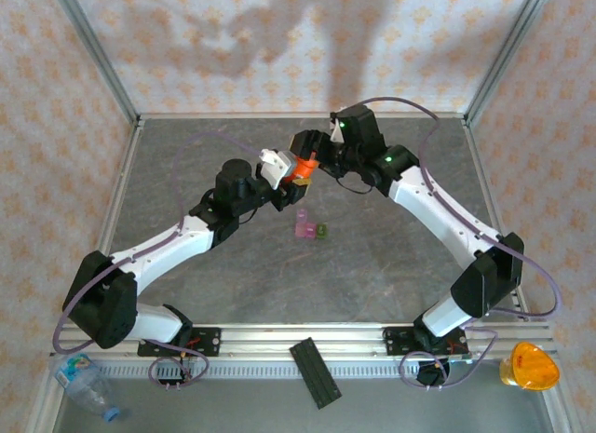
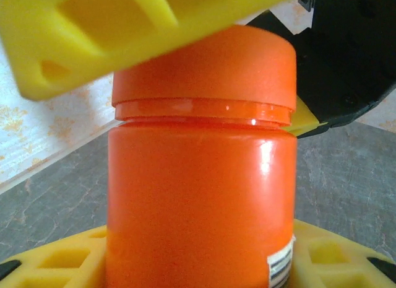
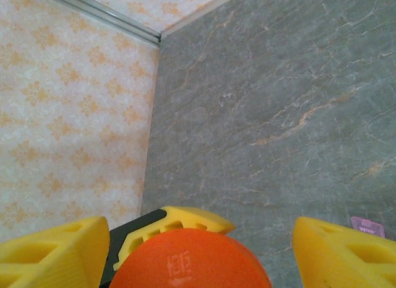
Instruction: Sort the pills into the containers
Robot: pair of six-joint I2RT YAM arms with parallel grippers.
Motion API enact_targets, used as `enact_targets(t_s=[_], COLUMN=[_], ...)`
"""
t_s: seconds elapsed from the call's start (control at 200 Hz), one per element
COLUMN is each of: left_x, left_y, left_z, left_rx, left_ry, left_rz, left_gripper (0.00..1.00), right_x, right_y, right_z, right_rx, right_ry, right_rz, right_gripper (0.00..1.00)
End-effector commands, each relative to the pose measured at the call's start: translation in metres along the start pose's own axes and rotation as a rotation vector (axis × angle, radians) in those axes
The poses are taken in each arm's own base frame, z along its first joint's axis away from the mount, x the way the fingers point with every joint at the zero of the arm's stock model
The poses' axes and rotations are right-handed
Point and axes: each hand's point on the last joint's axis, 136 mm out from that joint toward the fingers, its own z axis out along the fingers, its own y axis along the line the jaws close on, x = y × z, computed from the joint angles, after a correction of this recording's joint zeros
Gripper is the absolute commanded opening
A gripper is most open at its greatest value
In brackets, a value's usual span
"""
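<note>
Orange bottle (image 1: 300, 168) clamped in left fingers (image 2: 55, 263), raised above table (image 1: 391, 275). Right fingers (image 3: 49, 251) spread either side of cap (image 3: 185, 263), gap showing. Pink and green containers (image 1: 309, 230) on table, beneath bottle.

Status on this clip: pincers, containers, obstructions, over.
Left pincer shut on orange bottle. Right pincer around its cap, grip unclear. Pink and green containers on table, untouched.

Readable text: none that I can make out.
My bottle (image 2: 198, 195) carries a white label (image 2: 279, 266) with dark print too fine to read; its cap (image 3: 189, 263) bears embossed marks I cannot decipher.
</note>
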Motion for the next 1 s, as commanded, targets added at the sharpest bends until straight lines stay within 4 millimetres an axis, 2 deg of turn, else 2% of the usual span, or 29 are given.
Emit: enact_targets(t_s=[0.0,0.1,0.24,0.39,0.495,0.54,0.651,0.726,0.801,0.841,0.951,0.996], left_x=[-0.022,-0.023,-0.024,-0.030,-0.038,-0.043,-0.057,-0.063,-0.062,-0.059,-0.046,-0.043], left_y=[0.000,0.001,-0.001,-0.008,-0.020,-0.028,-0.044,-0.048,-0.044,-0.039,-0.022,-0.015], left_z=[0.002,0.001,0.001,-0.002,-0.007,-0.010,-0.016,-0.019,-0.019,-0.018,-0.013,-0.013], left_rx=[-0.006,-0.008,0.000,0.040,0.110,0.154,0.267,0.297,0.268,0.238,0.127,0.085], left_ry=[-0.055,-0.059,-0.061,-0.074,-0.096,-0.113,-0.158,-0.180,-0.189,-0.186,-0.140,-0.129], left_rz=[0.026,0.021,0.012,-0.009,-0.037,-0.057,-0.127,-0.165,-0.176,-0.171,-0.132,-0.108], left_gripper=[0.00,0.00,0.00,0.00,0.00,0.00,0.00,0.00,0.00,0.00,0.00,0.00], right_x=[-0.001,0.001,0.001,-0.001,0.001,0.008,0.024,0.020,0.014,0.008,-0.012,-0.020], right_y=[0.003,0.001,-0.001,0.008,0.022,0.030,0.032,0.028,0.027,0.030,0.037,0.037], right_z=[-0.005,-0.009,-0.014,-0.018,-0.021,-0.024,-0.029,-0.028,-0.025,-0.027,-0.040,-0.047], right_rx=[-0.005,0.001,-0.001,-0.051,-0.128,-0.207,-0.342,-0.365,-0.360,-0.363,-0.319,-0.289], right_ry=[-0.014,-0.020,-0.038,-0.052,-0.029,0.015,0.120,0.150,0.150,0.128,0.017,-0.028], right_rz=[-0.011,-0.016,-0.031,-0.116,-0.276,-0.382,-0.547,-0.533,-0.492,-0.472,-0.401,-0.377], right_gripper=[0.70,0.56,0.44,0.40,0.40,0.41,0.44,0.44,0.46,0.52,0.81,0.85])
